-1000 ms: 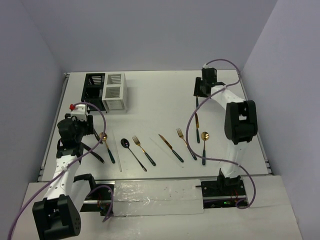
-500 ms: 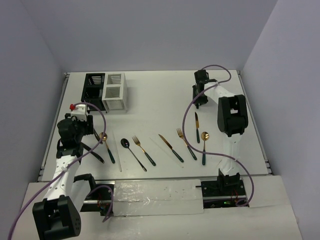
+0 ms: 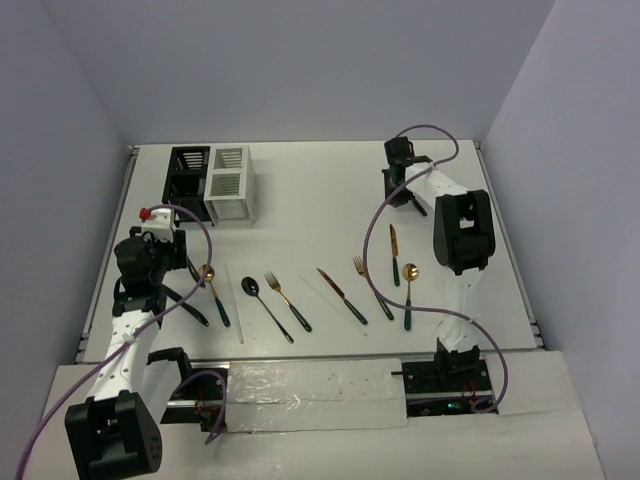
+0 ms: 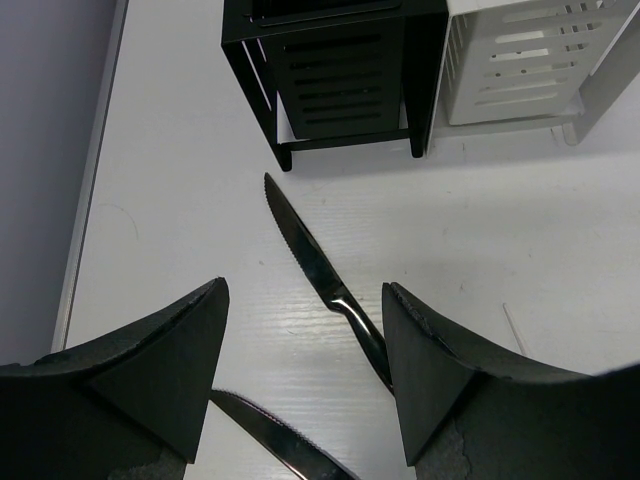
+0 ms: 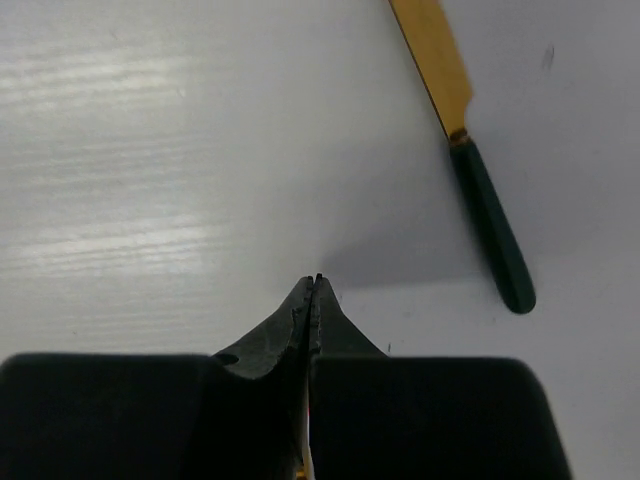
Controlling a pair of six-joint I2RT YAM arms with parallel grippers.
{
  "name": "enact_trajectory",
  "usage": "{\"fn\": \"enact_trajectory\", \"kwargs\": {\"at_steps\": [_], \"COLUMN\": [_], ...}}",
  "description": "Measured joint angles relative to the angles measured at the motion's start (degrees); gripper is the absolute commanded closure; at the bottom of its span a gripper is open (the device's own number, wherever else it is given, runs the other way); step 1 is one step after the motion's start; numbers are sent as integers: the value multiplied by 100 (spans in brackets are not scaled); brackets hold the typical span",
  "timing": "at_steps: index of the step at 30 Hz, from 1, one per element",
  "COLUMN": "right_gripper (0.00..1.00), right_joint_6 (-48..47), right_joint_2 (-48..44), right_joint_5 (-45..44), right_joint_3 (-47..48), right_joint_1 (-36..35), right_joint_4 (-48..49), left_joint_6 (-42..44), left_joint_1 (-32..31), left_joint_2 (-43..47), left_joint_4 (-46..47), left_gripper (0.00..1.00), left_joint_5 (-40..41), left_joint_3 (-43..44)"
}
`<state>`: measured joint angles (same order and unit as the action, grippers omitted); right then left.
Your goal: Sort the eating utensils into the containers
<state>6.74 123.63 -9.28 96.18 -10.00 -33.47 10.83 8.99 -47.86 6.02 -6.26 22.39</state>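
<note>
Here, right pincer (image 5: 312,282) closed, gold knife (image 5: 465,155) — nearby

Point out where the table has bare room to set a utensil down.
Barest: the middle of the table, between the white caddy and the right end effector, behind the utensil row. Crowded: that near row, and the left front, where black knives lie in front of the black caddy.

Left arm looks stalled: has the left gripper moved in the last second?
No. In the top view the left gripper sits at the same spot in front of the black caddy throughout.
</note>
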Motion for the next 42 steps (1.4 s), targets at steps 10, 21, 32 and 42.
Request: {"fn": "enact_trajectory", "kwargs": {"at_steps": [10,21,32,42], "right_gripper": [58,31,38,100], "right_joint_6": [-632,-1589,-2138,-2282], "right_joint_2": [-372,299,949,1014], "right_joint_5": [0,1156,1558,813], "right_joint_3": [-175,1307,1447,1569], "right_joint_1": [72,1342,1281,1043], "right_joint_4": [-28,-673,-1364,-1744], "left_joint_6": [0,22,28,31], "left_joint_1": [0,0,0,0], "left_joint_2": [7,-66,-208,-243], "left_joint_4": [-94,-111,-109,-109], "left_gripper": [28,28,28,28], "left_joint_5": [-7,-46,-61,-52], "left_joint_3": [31,90,101,103]}}
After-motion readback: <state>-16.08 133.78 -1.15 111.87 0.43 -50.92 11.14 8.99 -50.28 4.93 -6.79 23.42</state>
